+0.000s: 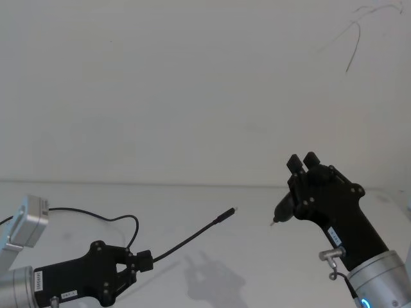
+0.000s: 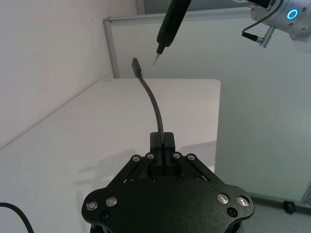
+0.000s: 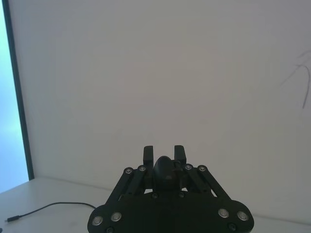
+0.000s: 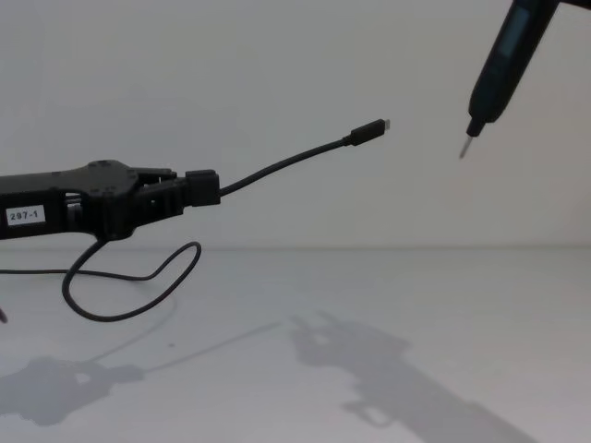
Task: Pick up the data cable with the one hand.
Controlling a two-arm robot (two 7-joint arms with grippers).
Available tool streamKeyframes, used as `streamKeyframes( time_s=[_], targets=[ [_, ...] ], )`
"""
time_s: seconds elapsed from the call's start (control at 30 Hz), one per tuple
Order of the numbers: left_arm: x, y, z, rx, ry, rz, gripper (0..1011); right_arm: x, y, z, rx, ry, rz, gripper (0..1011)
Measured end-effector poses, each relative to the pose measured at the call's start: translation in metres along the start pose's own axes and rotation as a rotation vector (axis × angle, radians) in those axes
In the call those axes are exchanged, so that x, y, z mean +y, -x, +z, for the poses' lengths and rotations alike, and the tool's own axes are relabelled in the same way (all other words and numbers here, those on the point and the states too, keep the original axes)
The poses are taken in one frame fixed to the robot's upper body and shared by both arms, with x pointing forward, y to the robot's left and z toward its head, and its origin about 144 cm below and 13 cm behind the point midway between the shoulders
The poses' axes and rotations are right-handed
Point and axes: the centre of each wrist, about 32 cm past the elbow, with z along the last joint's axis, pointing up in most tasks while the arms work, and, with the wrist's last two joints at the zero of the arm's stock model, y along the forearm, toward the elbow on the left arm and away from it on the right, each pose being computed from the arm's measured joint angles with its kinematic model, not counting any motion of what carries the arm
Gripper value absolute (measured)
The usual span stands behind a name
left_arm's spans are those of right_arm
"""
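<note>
While the left gripper [image 1: 142, 261] at lower left clamps the data cable [image 1: 192, 236], its plug end raised, the right gripper [image 1: 303, 162] at lower right grips a pen-shaped tool [image 1: 281, 210].

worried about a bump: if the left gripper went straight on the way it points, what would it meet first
Probably the pen tool in the right gripper: the left gripper points toward it, the cable plug leading. Depth is unclear.
</note>
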Motion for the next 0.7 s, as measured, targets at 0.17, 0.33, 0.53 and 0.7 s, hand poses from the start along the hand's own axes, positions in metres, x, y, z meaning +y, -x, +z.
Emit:
streamKeyframes(
  time_s=[0.17,0.33,0.53,0.7],
  targets=[
    [0.0,0.0,0.0,0.0,0.0,0.0,40,0.005,0.001,-0.004,0.007,-0.009,0.019,251],
    [0.0,0.0,0.0,0.0,0.0,0.0,40,0.013,0.005,-0.012,0.012,-0.014,0.036,251],
    [0.0,0.0,0.0,0.0,0.0,0.0,40,0.022,0.012,-0.021,0.018,-0.023,0.061,251],
    [0.0,0.0,0.0,0.0,0.0,0.0,40,0.026,0.017,-0.027,0.02,-0.03,0.082,251]
  ],
)
